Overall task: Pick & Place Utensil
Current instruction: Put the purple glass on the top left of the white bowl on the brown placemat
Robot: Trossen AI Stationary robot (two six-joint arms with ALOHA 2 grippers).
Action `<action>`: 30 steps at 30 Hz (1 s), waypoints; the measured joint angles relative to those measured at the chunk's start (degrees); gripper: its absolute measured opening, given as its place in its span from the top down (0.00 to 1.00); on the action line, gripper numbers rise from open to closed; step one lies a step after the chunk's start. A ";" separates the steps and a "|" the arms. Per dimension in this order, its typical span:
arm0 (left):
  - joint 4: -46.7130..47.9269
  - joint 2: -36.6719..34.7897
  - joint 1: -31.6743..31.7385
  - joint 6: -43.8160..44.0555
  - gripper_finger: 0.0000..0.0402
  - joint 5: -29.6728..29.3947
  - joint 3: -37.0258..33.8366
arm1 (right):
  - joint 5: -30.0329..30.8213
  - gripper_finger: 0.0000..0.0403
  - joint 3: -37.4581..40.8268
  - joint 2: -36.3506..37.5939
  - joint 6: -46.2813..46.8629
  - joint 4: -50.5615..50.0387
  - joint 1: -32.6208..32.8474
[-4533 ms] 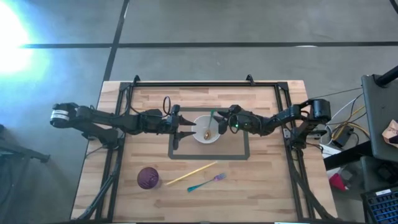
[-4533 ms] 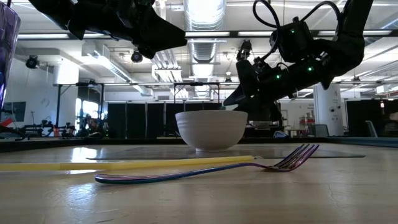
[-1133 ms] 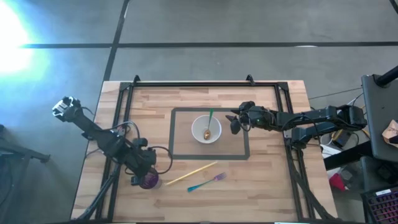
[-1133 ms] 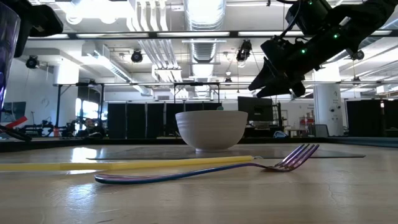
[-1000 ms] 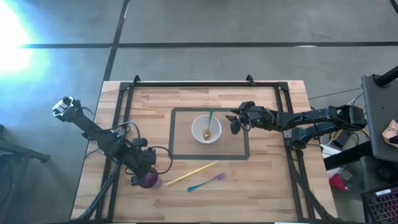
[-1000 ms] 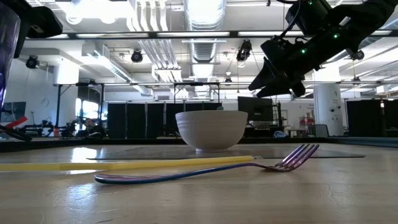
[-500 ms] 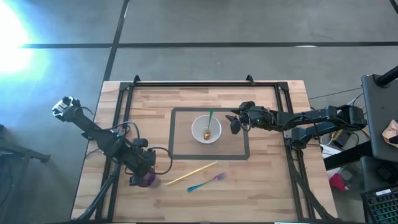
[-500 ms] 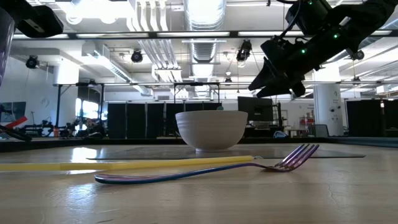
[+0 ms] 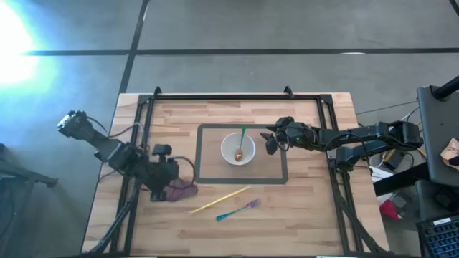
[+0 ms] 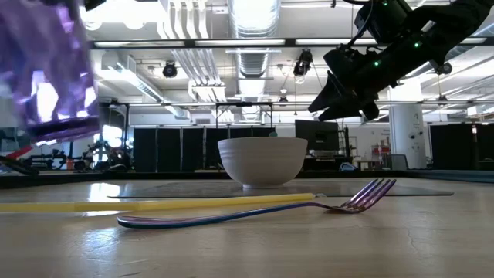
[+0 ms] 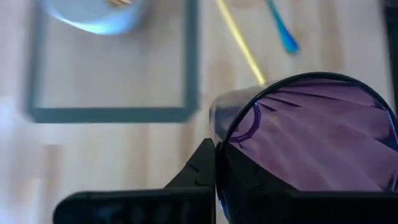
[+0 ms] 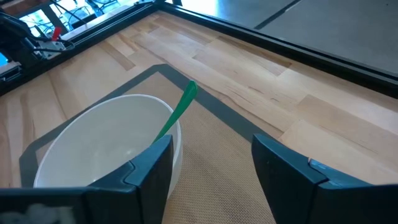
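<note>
Robotics lab / industrial test space, not a home. Low view: high open ceiling with exposed ducting (image 10: 248, 31), strip lights (image 10: 193, 44), black truss with stage-type lamps (image 10: 170, 70), dark racks and monitors (image 10: 316, 137) along the back wall. High view: polished concrete floor (image 9: 237, 25) with dark seam lines, wooden table (image 9: 301, 208) bolted into a black metal frame (image 9: 222, 97) carrying two arms, grey-bordered rectangular mat at centre, loose cable bundle (image 9: 401, 140) and an equipment cart (image 9: 437, 129) on the right edge
</note>
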State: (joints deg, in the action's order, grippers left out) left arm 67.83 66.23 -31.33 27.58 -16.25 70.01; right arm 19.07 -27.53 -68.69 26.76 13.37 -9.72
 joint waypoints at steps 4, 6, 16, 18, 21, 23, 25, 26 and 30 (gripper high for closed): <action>2.92 -0.81 3.08 -1.04 0.98 -5.94 3.42 | 0.00 0.48 0.00 0.00 0.00 0.00 0.00; 3.52 -0.98 5.19 -1.64 0.98 -7.29 5.08 | 0.00 0.48 0.00 0.00 0.00 0.00 0.00; 4.13 -1.02 20.15 -7.82 0.99 -7.74 11.54 | 0.00 0.48 0.00 0.00 0.02 0.00 0.00; 4.07 -1.02 23.87 -8.77 0.99 -7.74 12.62 | 0.00 0.48 0.00 0.00 0.02 0.00 0.00; 4.05 -0.91 29.65 -9.73 0.98 -7.69 14.07 | 0.00 0.48 0.00 0.00 0.02 -0.02 0.00; 3.77 -0.91 33.40 -9.80 0.98 -7.32 14.86 | 0.00 0.48 0.00 0.00 0.02 -0.02 0.00; 3.67 -0.91 37.20 -9.91 0.98 -6.19 15.65 | 0.00 0.48 0.00 0.00 0.02 -0.03 0.00; 3.63 -0.91 39.07 -10.04 0.98 -5.54 16.00 | 0.00 0.48 0.00 0.00 0.02 -0.04 0.00; 2.74 -0.86 46.15 -10.67 0.98 -1.04 17.05 | 0.00 0.48 0.00 0.00 0.02 -0.05 0.00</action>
State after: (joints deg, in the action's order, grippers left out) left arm 70.57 65.37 14.81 16.91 -17.29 87.06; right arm 19.07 -27.53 -68.69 26.79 13.32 -9.72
